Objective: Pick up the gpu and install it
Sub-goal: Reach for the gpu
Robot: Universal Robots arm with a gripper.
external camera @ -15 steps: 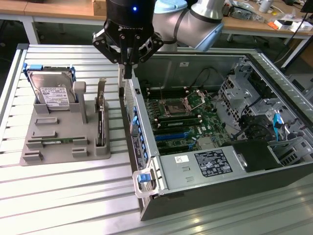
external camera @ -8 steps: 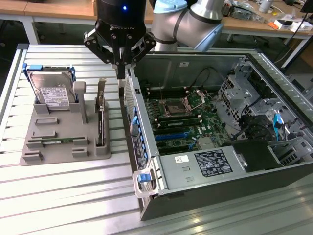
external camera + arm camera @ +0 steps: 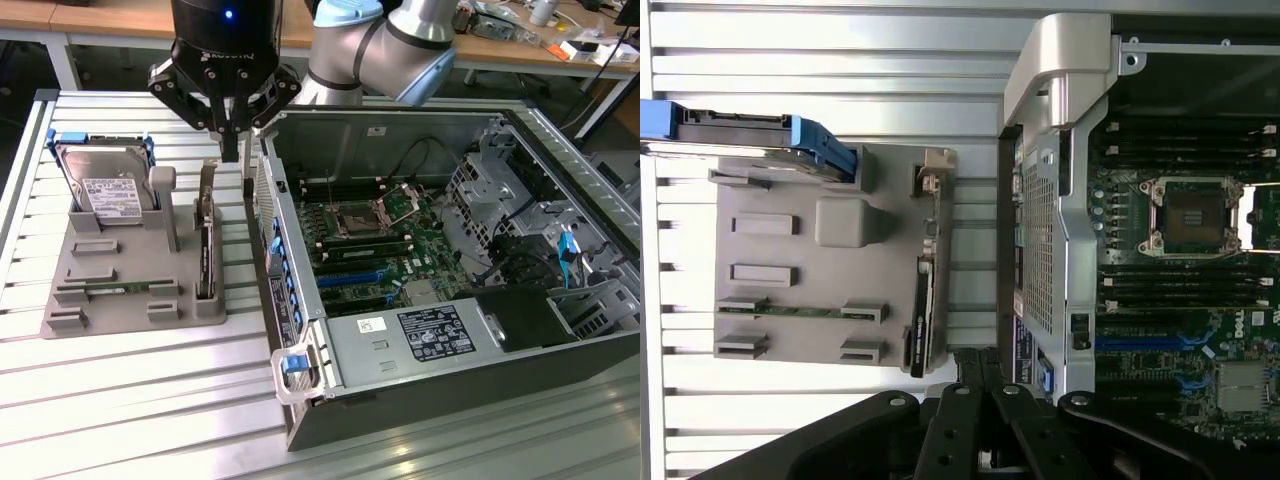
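Closed end effector (image 3: 231, 150) (image 3: 978, 362), nothing in it, hangs at upper centre of the exterior view, over the gap between holder (image 3: 120, 255) (image 3: 820, 290) and case (image 3: 450, 395) (image 3: 1040, 230). The gpu (image 3: 205, 262) (image 3: 921, 320) is not picked yet: it stands on edge in the holder slot nearest the case, left of centre in the exterior view, bracket (image 3: 207, 185) (image 3: 933, 190) end toward the top of the frame. Holder sits on the ribbed surface (image 3: 130, 400).

Also in the holder: hard drive (image 3: 105, 190) (image 3: 740, 135) with blue rails, upright, upper left; memory stick (image 3: 115, 290) (image 3: 800, 311) on edge between two clips in the lower part.

Obstruction: case wall is just beside the gpu on the exterior view's right, with a narrow gap between them.

Case is open: motherboard (image 3: 370, 245) (image 3: 1180, 290) exposed, CPU socket (image 3: 358, 218) (image 3: 1193, 213) in the middle, blue slots near the wall, power supply (image 3: 430, 335) at lower centre, drive cage (image 3: 500, 190) with cables at right.
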